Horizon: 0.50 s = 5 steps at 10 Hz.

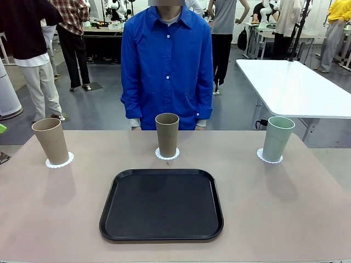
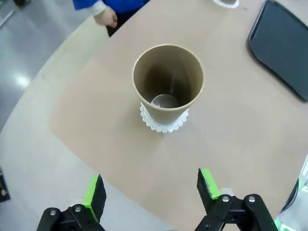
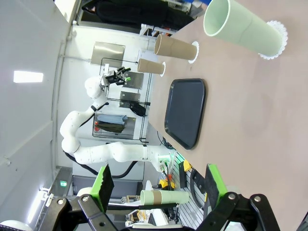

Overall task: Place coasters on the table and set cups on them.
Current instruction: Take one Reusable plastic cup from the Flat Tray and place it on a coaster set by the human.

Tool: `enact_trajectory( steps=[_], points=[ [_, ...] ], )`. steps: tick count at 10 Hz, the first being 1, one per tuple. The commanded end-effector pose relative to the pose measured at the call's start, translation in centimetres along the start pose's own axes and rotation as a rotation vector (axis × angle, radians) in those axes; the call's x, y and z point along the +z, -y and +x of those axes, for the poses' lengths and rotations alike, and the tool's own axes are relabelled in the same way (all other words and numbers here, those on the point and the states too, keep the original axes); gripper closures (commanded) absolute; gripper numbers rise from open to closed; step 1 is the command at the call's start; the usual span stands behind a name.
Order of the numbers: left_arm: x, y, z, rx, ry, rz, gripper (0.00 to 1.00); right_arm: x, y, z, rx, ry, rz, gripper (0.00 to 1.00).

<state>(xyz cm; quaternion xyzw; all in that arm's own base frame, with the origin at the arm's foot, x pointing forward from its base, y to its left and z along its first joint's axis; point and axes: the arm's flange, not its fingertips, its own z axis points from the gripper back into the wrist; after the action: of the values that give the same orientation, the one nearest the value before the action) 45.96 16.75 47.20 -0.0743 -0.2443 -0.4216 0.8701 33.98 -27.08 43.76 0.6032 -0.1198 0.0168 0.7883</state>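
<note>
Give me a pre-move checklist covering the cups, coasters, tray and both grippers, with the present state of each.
1. Left tan cup upright on its coaster: ok.
2. Middle tan cup on its coaster: ok.
3. Mint green cup on its coaster: ok.
4. Black tray bare: ok.
5. Left gripper open, clear of the cup: ok.
6. Right gripper open, holding nothing: ok.
</note>
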Motion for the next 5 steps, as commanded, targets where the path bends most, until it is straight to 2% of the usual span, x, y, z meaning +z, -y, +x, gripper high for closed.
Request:
enact_trajectory(
  steps=[1, 4, 5],
  points=[
    [2.6, 3.8, 1.8, -0.031, -0.109, 0.055, 0.00, 0.0, -0.1, 0.0, 0.004, 0.001, 0.008, 0.00],
    [4.1, 7.6, 4.6, -0.092, -0.234, 0.117, 0.00, 0.0, -0.1, 0.0, 0.004, 0.001, 0.008, 0.00],
    [4.1, 8.3, 4.7, -0.089, -0.237, 0.108, 0.00, 0.0, -0.1, 0.0, 0.004, 0.001, 0.008, 0.00]
  ],
)
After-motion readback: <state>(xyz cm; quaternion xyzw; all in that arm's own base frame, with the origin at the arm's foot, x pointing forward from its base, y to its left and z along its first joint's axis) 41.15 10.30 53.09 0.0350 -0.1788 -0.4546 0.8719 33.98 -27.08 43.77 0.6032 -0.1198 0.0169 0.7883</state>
